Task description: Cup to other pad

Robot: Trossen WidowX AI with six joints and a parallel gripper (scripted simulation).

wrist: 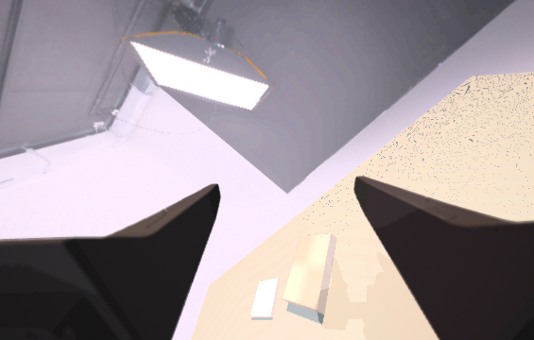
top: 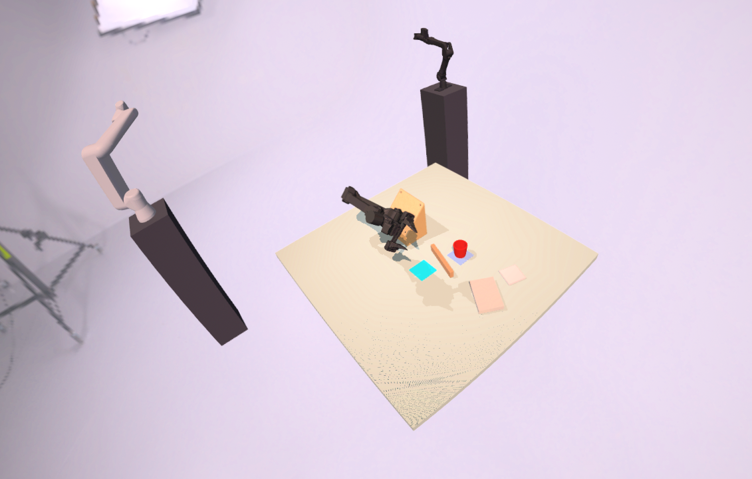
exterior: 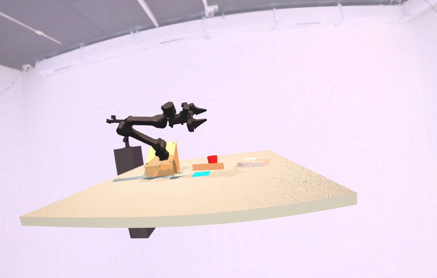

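The red cup stands upright on the lavender pad. The marbles cannot be made out inside it. The cyan pad lies bare on the table, on the other side of an orange bar from the cup. My gripper is open, with nothing between its fingers. It hangs high above the table, well clear of the cup, and points roughly level. Neither the cup nor the pads show in the wrist view.
A pink box and a smaller, thin pale block lie beyond the cup and bar. The orange wedge-shaped block stands at the arm's base.
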